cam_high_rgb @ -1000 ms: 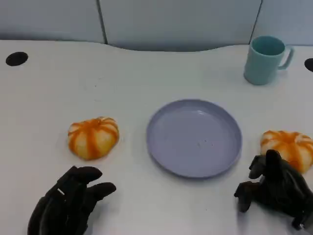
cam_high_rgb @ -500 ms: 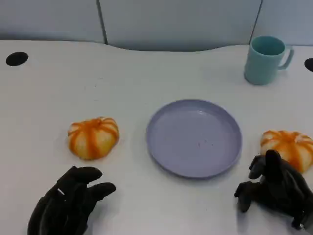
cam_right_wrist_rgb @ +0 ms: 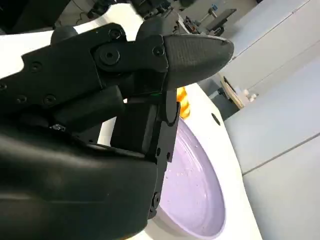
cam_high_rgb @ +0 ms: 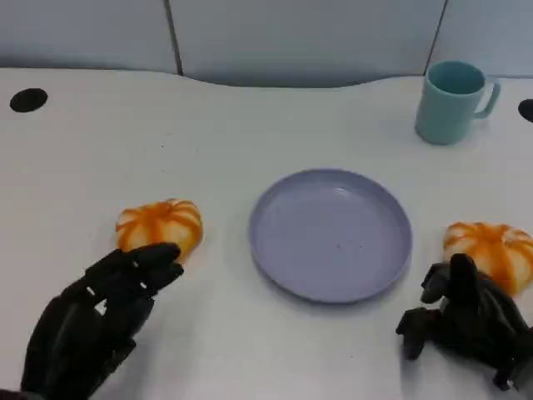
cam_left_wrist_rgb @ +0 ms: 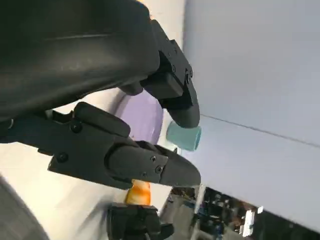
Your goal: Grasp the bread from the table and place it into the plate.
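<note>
left hand [cam_high_rgb: 100, 312]: open, fingers spread just over left bread [cam_high_rgb: 158, 227], holding nothing | right hand [cam_high_rgb: 466, 321]: curled, empty

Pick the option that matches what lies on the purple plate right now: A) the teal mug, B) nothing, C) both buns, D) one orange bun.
B: the plate is bare, with one bread on the table at its left, by the left hand, and the other bread at its right.

Bare table [cam_high_rgb: 225, 333] lies between my left hand [cam_high_rgb: 96, 321] and the plate [cam_high_rgb: 331, 235]. The mug [cam_high_rgb: 451, 102] stands well apart, beyond the plate's far right rim.
</note>
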`<state>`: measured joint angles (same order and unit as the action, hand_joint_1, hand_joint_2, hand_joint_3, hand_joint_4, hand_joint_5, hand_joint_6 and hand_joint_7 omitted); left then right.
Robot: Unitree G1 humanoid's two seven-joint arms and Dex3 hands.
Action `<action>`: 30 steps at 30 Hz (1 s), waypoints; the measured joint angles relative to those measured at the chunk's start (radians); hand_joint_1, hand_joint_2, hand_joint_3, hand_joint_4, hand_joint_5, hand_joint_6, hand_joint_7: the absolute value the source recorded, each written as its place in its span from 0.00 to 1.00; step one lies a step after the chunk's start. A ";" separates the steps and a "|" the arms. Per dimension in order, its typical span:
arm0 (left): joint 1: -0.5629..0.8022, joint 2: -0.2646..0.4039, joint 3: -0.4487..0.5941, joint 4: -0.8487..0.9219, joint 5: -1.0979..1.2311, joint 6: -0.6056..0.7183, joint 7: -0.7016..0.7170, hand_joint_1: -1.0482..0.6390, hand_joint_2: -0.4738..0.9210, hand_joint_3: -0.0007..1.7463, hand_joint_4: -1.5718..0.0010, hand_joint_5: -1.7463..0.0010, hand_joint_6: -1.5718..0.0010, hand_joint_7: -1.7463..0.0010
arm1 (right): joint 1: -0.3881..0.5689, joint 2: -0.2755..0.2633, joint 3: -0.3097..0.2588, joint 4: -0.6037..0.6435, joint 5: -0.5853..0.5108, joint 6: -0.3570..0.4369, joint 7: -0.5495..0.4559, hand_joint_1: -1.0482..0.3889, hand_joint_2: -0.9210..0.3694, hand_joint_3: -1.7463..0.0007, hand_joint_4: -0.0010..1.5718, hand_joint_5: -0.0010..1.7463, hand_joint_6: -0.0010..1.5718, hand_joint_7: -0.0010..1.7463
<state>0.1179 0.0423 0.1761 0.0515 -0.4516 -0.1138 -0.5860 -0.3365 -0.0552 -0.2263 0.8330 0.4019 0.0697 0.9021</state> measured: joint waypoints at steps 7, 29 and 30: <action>-0.068 0.101 -0.023 -0.068 0.170 -0.081 0.026 0.20 1.00 0.06 0.94 0.73 0.78 1.00 | -0.003 0.006 0.001 0.002 -0.001 -0.003 0.000 0.36 0.00 0.80 1.00 0.41 1.00 0.26; -0.325 0.451 -0.237 -0.065 0.837 -0.071 0.154 0.39 0.90 0.00 1.00 0.96 0.99 0.99 | -0.015 0.022 0.002 0.017 -0.001 -0.005 0.007 0.36 0.00 0.81 1.00 0.40 1.00 0.25; -0.335 0.462 -0.251 -0.064 0.870 -0.069 0.155 0.43 0.88 0.00 1.00 0.98 0.99 1.00 | -0.015 0.022 0.002 0.017 -0.001 -0.005 0.007 0.36 0.00 0.81 1.00 0.40 1.00 0.25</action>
<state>-0.2175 0.5039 -0.0744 -0.0126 0.4187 -0.1826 -0.4311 -0.3516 -0.0329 -0.2240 0.8505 0.4010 0.0643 0.9089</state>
